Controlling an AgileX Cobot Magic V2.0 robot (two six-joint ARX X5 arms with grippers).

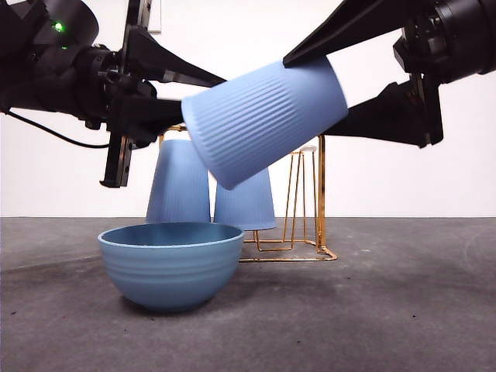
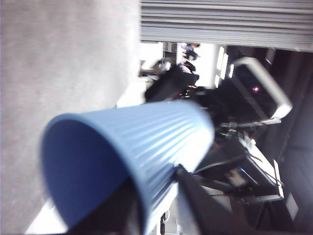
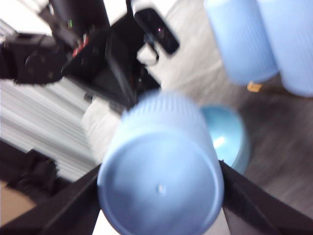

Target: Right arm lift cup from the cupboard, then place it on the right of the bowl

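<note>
A light blue ribbed cup [image 1: 263, 116] hangs tilted in the air above the teal bowl [image 1: 170, 263], its mouth facing down and left. My right gripper [image 1: 310, 97] comes in from the upper right and is shut on the cup's base end. In the right wrist view [image 3: 159, 166] its jaws stand either side of the cup [image 3: 161, 171]. My left gripper [image 1: 203, 101] is at the rim. In the left wrist view [image 2: 151, 181] one jaw is inside the cup [image 2: 146, 142] and one outside.
Two more blue cups [image 1: 180, 182] [image 1: 248, 201] stand upside down on the gold wire cupboard [image 1: 306, 201] behind the bowl. The right wrist view shows them too [image 3: 239, 39] [image 3: 288, 44], with the bowl [image 3: 230, 132] below. Dark grey table [image 1: 403, 310] lies right of the bowl.
</note>
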